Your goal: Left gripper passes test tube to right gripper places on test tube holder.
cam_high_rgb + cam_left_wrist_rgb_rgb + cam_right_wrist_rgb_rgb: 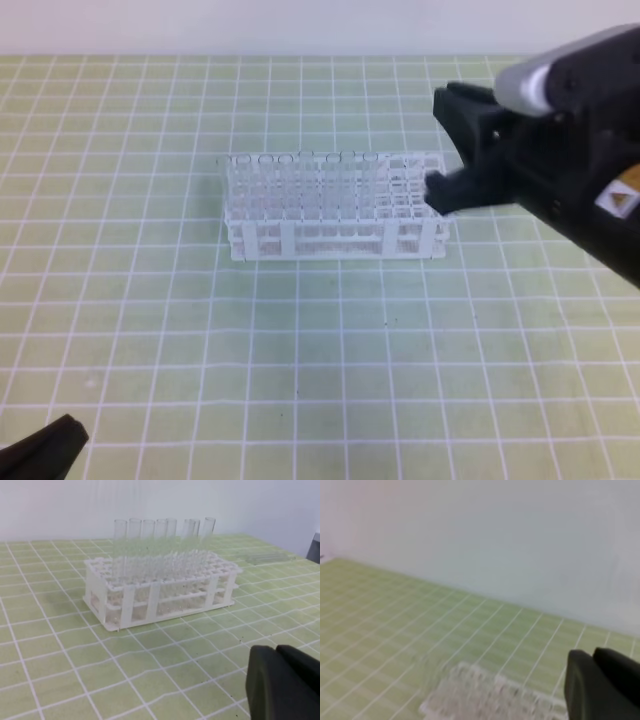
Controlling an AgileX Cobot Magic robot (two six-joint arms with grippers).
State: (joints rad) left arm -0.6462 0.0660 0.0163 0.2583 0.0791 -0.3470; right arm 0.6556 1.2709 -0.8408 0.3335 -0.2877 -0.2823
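Observation:
The white test tube holder stands mid-table, and several clear tubes stand upright in its front row. Which of them is the task's test tube, I cannot tell. No tube shows in either gripper. My right gripper hovers at the rack's right end with its black fingers apart. The rack is a white blur low in the right wrist view. My left gripper sits at the near left corner, far from the rack, its fingers open.
A few loose clear tubes lie on the green gridded mat, beyond the rack's right end in the left wrist view. A pale wall runs behind the table's far edge.

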